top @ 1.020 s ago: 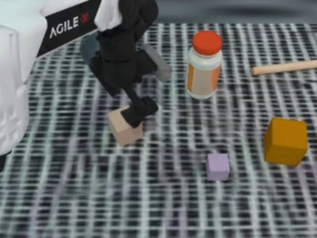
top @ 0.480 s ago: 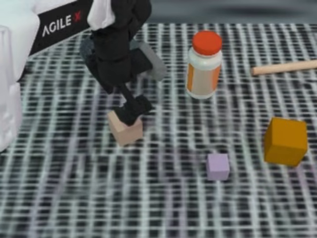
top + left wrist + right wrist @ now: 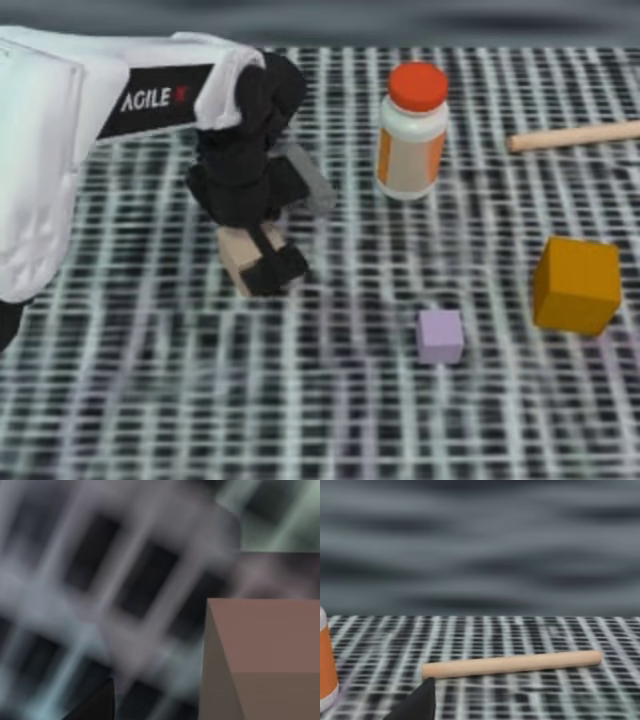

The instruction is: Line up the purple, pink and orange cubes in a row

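Observation:
The pink cube (image 3: 236,249) lies left of centre on the checked cloth, mostly covered by my left gripper (image 3: 268,262), which is down over it. In the left wrist view the pink cube (image 3: 265,655) fills one corner, and one dark fingertip (image 3: 97,707) stands apart from its side, so the gripper is open. The small purple cube (image 3: 440,336) sits near the middle front. At the right stands the large orange cube (image 3: 575,285). My right arm is outside the top view; one fingertip (image 3: 420,702) of its open gripper shows, holding nothing.
A white bottle (image 3: 412,130) with an orange band and red cap stands at the back centre. A wooden rod (image 3: 575,136) lies at the back right, and the right wrist view shows this rod (image 3: 510,663) ahead of it.
My left arm has swung lower and forward, bringing its gripper down over the pink cube. The cubes, bottle and rod have not moved.

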Robot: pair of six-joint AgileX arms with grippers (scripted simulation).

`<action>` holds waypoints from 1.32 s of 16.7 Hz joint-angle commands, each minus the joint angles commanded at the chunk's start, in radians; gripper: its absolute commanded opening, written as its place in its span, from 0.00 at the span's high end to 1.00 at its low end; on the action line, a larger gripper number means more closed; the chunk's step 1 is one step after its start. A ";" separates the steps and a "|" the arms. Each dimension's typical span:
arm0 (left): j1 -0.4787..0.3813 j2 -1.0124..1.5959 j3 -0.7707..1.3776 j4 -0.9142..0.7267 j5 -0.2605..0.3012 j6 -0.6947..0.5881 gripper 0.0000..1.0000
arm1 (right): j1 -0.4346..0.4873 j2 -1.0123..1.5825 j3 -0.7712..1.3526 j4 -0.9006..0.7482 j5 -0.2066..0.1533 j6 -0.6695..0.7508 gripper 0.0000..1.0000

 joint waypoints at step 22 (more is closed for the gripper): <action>0.000 0.005 -0.010 0.013 0.000 0.000 1.00 | 0.000 0.000 0.000 0.000 0.000 0.000 0.00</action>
